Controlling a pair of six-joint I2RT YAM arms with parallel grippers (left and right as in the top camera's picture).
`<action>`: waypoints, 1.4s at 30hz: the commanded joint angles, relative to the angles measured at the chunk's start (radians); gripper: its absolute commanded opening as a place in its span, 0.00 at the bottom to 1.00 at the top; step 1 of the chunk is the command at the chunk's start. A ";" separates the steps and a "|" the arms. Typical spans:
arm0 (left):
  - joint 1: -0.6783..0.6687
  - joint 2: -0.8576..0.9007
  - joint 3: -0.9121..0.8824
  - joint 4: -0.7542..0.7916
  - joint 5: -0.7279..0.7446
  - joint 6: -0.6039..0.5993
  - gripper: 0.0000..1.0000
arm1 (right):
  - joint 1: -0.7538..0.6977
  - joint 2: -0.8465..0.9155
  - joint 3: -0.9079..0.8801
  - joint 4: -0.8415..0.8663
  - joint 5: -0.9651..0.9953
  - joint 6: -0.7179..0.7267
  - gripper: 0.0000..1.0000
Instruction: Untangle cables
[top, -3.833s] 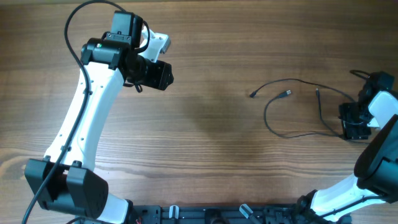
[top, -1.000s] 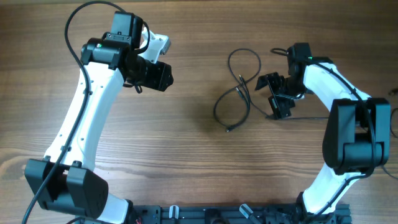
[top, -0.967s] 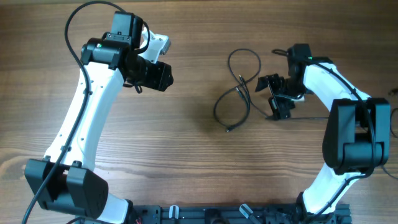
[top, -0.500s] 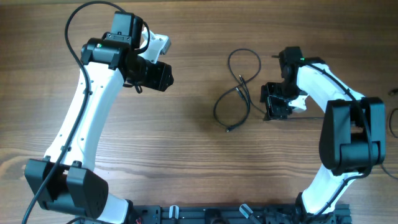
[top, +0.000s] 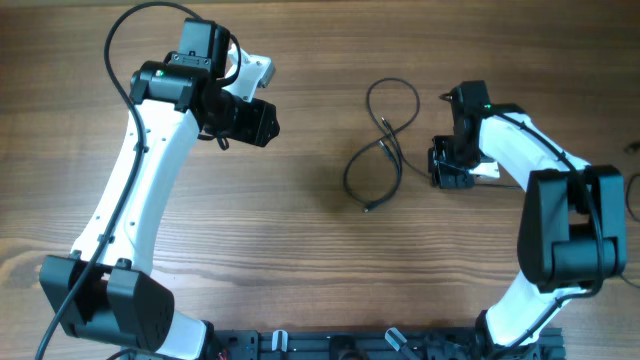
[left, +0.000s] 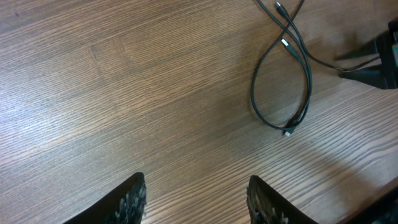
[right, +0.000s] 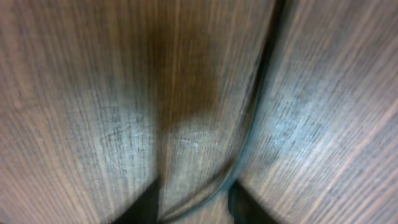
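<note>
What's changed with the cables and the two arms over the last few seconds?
The cables moved from the far right toward the middle, now looped, and the right gripper came with them. In the last second it shifted slightly and narrowed its jaws over a strand. The left gripper stayed open, unmoved.
</note>
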 joint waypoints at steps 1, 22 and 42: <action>-0.001 0.010 0.000 0.000 0.016 0.023 0.54 | 0.000 0.060 -0.089 0.017 0.104 0.005 0.04; -0.001 0.010 0.000 -0.008 0.016 0.023 0.54 | -0.608 -0.114 0.540 -0.194 0.468 -0.674 0.04; -0.002 0.010 0.000 -0.004 0.016 0.023 0.55 | -1.000 0.002 0.542 -0.092 0.000 -0.713 0.95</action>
